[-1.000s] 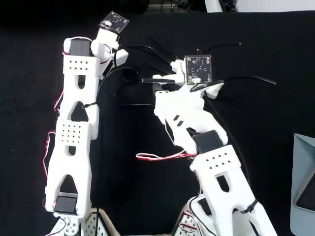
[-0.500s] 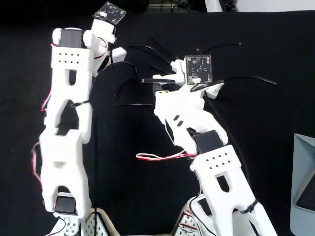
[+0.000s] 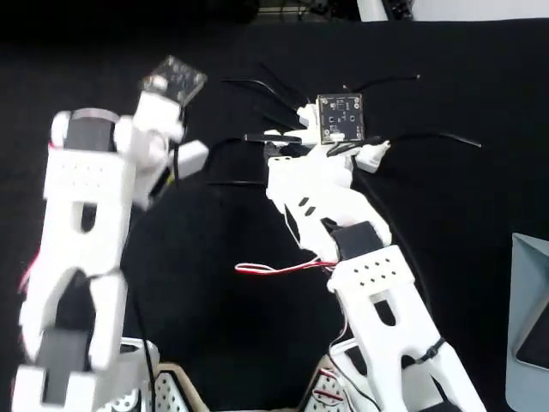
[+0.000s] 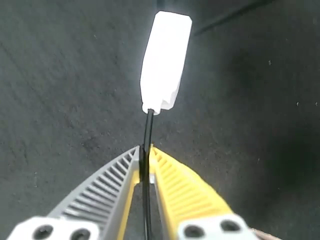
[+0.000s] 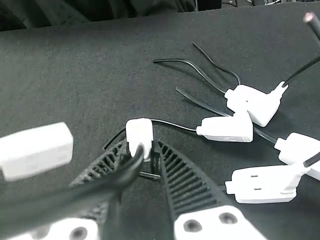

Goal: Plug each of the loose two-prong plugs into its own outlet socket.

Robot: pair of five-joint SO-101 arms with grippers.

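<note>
Since a second ago the left arm (image 3: 86, 215) has swung leftward and nearer, rising toward the high camera and carrying its load with it; the right arm (image 3: 343, 215) has barely shifted. Left end effector (image 4: 146, 162) is clamped on a black cord (image 4: 148, 130), not on the body of the white plug (image 4: 165, 62), which dangles just beyond the tips above the worktop (image 4: 60, 75); which way its prongs face I cannot tell. Right end effector (image 5: 142, 150) is held raised near the middle of the worktop at a small white connector (image 5: 139, 131); whether it grips that piece I cannot tell, since black cables (image 5: 75, 195) cross in front. Near it lie more white pieces, among them a slotted socket (image 5: 262, 185).

Main risk, as I judge it: held by the cord alone, the plug can swing and twist freely, so its prongs may meet a socket askew and shove it away rather than seat; the thin cord could also slide through the clamp under any push; the cables draped by the right arm could snag and drag neighbouring pieces out of place.
</note>
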